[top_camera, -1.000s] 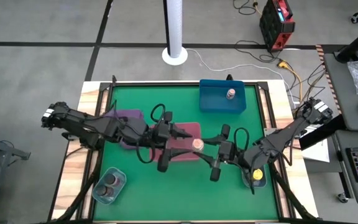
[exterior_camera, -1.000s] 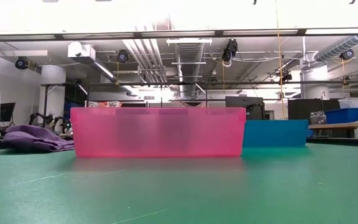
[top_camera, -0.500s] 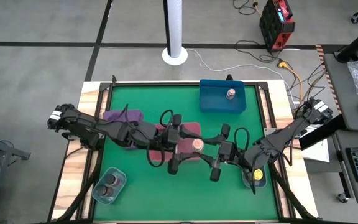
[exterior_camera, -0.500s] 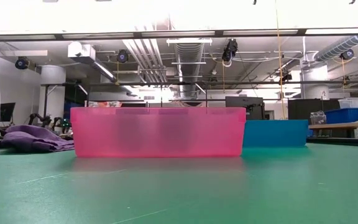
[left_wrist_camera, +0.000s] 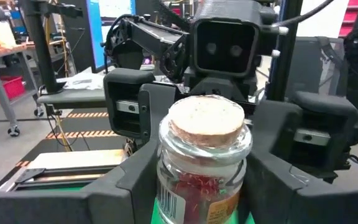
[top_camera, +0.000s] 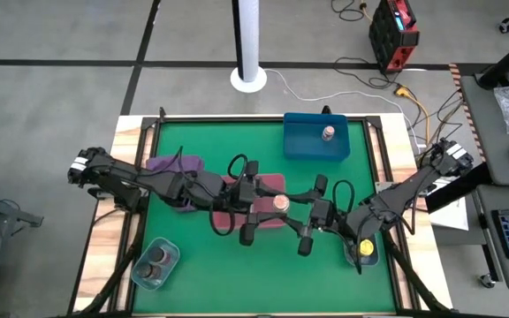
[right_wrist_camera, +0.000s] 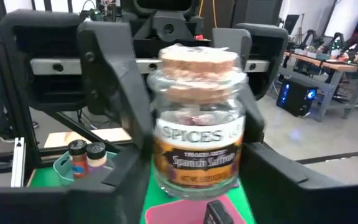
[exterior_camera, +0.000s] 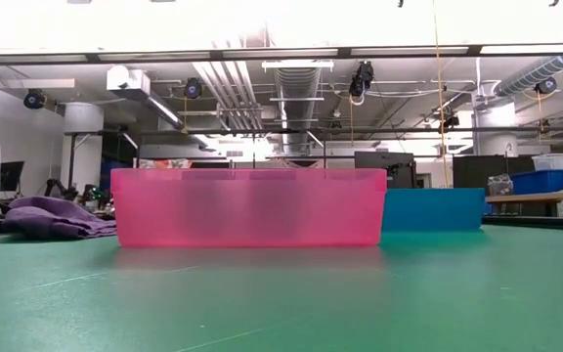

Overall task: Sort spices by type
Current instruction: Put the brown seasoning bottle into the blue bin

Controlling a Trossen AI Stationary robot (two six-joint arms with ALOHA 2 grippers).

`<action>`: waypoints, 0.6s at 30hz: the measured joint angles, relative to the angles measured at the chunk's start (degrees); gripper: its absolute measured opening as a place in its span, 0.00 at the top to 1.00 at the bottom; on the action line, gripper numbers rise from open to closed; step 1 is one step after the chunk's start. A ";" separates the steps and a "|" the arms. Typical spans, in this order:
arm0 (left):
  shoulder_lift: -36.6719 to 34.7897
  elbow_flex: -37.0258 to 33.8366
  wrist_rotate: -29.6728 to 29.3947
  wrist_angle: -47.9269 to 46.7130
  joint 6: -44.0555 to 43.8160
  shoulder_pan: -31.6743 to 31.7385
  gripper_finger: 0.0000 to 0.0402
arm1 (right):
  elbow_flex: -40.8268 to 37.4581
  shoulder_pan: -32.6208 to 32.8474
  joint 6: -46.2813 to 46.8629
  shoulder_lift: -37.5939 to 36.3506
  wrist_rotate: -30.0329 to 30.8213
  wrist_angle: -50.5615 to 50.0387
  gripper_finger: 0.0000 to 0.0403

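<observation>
While two dark shakers (top_camera: 155,264) sat in the grey-blue tray (top_camera: 140,272), a cork-topped saffron jar (top_camera: 280,203) was pinched between both the left gripper (top_camera: 268,206) and right gripper (top_camera: 294,212).

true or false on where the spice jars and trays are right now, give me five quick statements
1. A cork-topped jar sits between the left gripper and the right gripper, above the pink tray. True.
2. The blue tray holds three jars. False: only one small jar shows in it.
3. Two dark-topped shakers stand together in the pale blue tray at the table's near left. True.
4. The cork-topped jar's label reads paprika. False: the right wrist view shows "Spanish Saffron".
5. A purple cloth lies in the blue tray. False: it lies on the green mat, left of the pink tray.
</observation>
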 joint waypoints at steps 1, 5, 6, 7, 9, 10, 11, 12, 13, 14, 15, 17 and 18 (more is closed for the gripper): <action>0.00 0.00 -0.20 0.03 -0.13 0.00 0.57 | 0.00 0.00 -0.09 0.00 -0.13 -0.23 0.45; -0.42 0.00 -2.08 -0.30 0.85 0.04 0.57 | 0.00 0.00 0.11 0.00 0.51 -0.63 0.34; -0.71 0.00 -2.77 -0.63 1.16 0.04 0.57 | 0.00 0.00 0.34 0.00 1.21 -0.67 0.32; -1.11 0.00 -3.45 -1.10 1.54 0.07 0.57 | 0.01 0.00 0.64 0.00 1.81 -0.81 0.31; -1.89 0.00 -5.38 -2.28 2.61 0.07 0.57 | 0.02 0.02 1.69 -0.02 3.21 -1.23 0.29; -2.38 0.02 -6.51 -3.22 3.06 0.07 0.57 | 0.02 0.10 2.34 -0.06 4.05 -1.89 0.29; -2.73 0.02 -7.82 -4.60 3.23 0.07 0.57 | 0.02 0.15 3.57 -0.24 5.04 -3.11 0.28; -3.20 0.04 -9.51 -6.32 3.38 0.07 0.57 | 0.02 0.17 5.46 -0.49 6.15 -4.92 0.28; -3.59 0.04 -11.29 -8.63 3.56 0.07 0.57 | 0.03 0.17 7.93 -0.99 7.10 -7.10 0.28; -3.88 0.04 -13.12 -11.17 3.61 0.07 0.57 | 0.10 0.17 10.78 -1.61 7.83 -9.70 0.29; -4.20 0.04 -15.02 -14.19 3.55 0.02 0.57 | 0.55 0.17 13.99 -2.21 8.60 -12.87 0.30; -4.33 0.04 -18.66 -20.61 1.94 -0.09 0.57 | 2.14 -0.11 19.14 -3.21 8.80 -17.69 0.31; -4.30 0.04 -19.73 -23.23 0.78 -0.15 0.57 | 3.15 -0.34 19.94 -3.49 8.74 -19.18 0.32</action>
